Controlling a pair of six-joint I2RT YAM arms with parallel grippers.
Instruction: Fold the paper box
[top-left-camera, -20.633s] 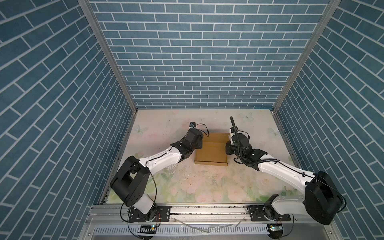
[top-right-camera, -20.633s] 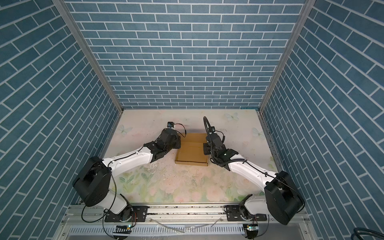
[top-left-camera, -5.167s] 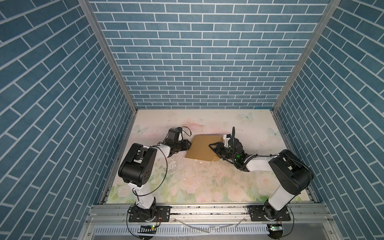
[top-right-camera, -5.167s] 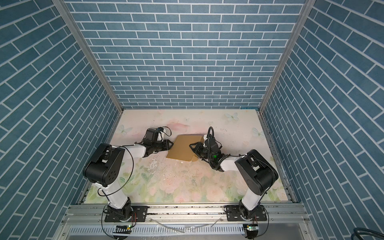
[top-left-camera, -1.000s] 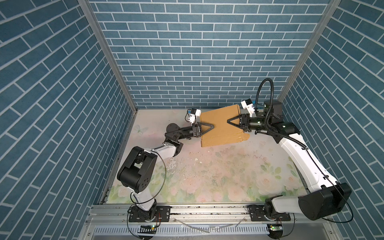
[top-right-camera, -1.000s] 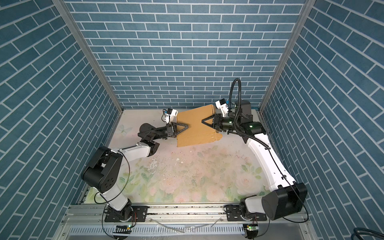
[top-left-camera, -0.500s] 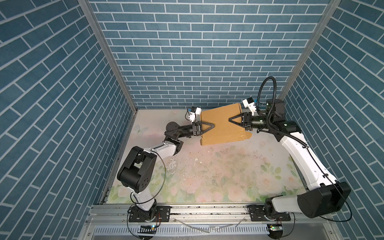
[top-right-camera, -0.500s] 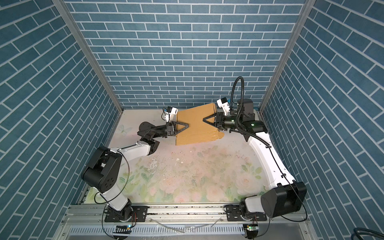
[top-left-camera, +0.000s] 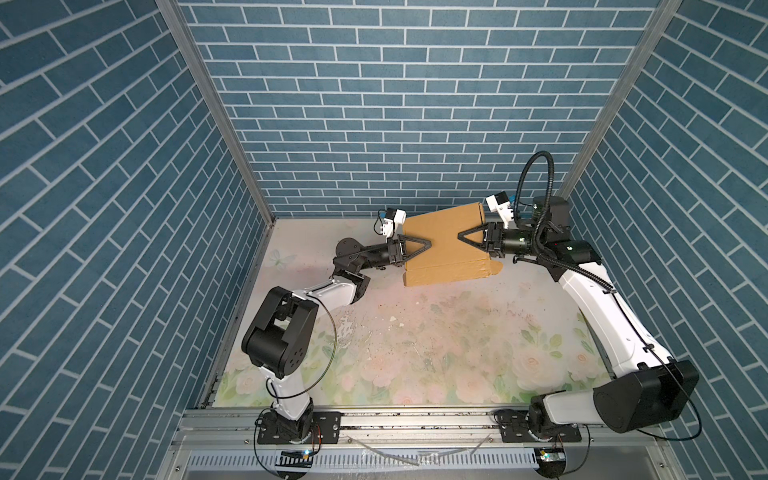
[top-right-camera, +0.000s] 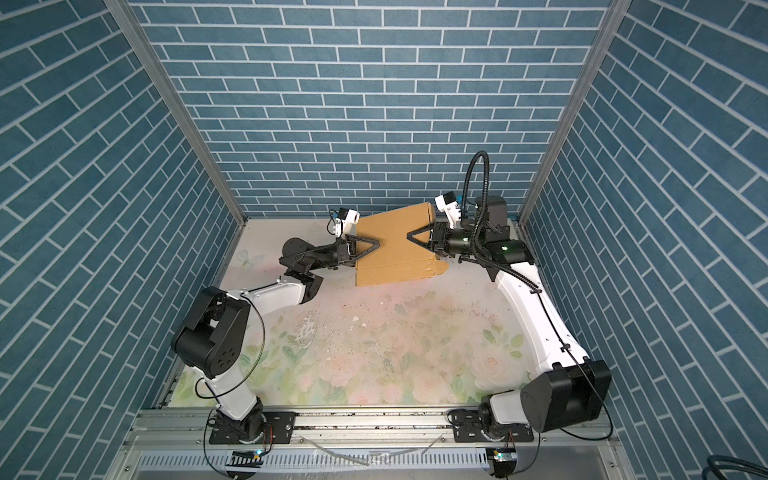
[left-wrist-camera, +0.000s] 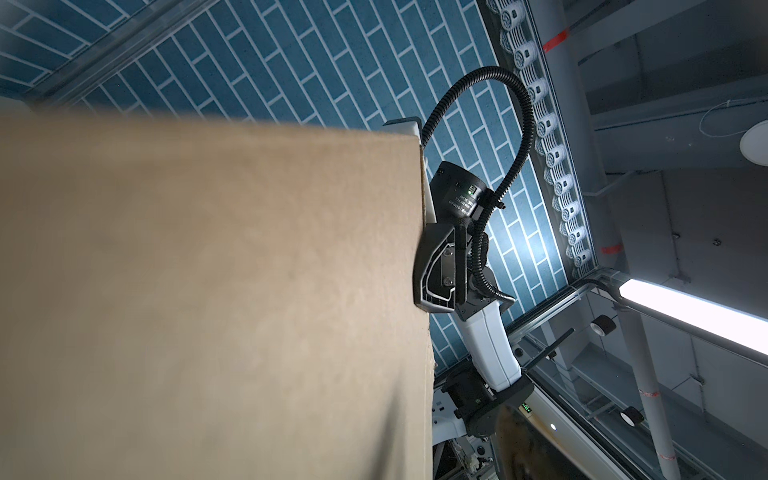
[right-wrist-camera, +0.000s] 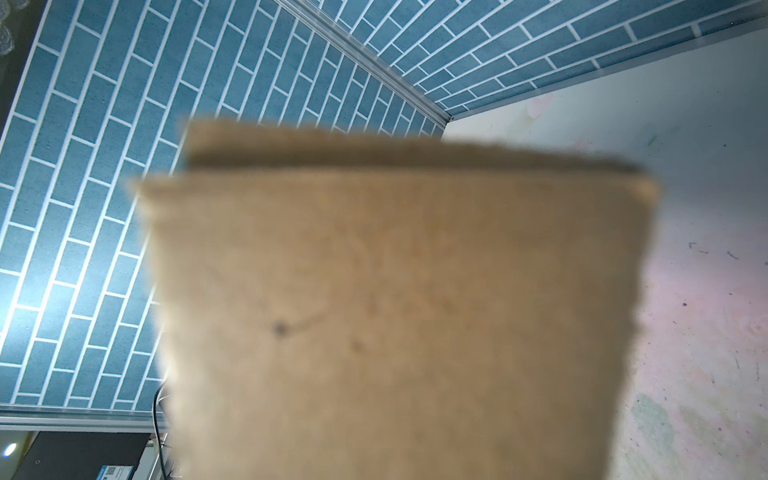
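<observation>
The right gripper (top-left-camera: 465, 237) clamps the box (top-left-camera: 446, 253) at its right edge, holding it up and tilted. The left gripper (top-left-camera: 424, 244) straddles the opposite edge, but whether it grips cannot be told.

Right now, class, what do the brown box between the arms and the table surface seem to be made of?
The paper box: probably cardboard, plain brown, matte, unprinted; stiff panels with a fold crease. The table: seemingly a printed cover, pale floral pattern, scuffed and speckled; exact material unclear.
</observation>
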